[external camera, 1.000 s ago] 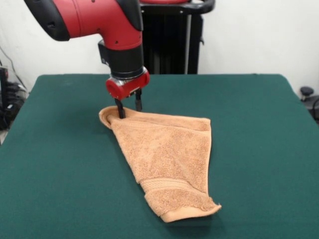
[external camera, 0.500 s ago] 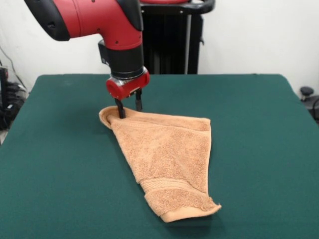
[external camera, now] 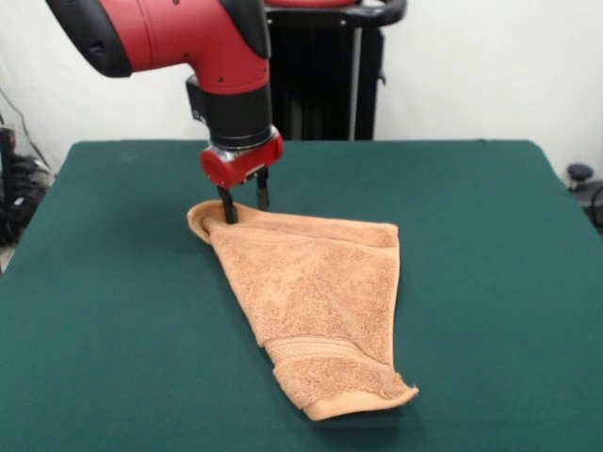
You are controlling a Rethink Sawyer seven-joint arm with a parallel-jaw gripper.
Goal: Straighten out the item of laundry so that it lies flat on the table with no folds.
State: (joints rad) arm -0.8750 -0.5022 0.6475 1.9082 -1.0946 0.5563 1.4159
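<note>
Near the middle of the dark green felt tabletop (external camera: 490,282), the soft, light orange-tan terry towel (external camera: 316,301) lies folded into a triangle. The red arm's jaws (external camera: 244,201) stand wide apart at its far corner, the best hold.

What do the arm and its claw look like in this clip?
The arm has glossy red shells with black joint sections. A black cylindrical wrist ends in a small red block. From it hangs the claw, with two thin black fingers.
</note>
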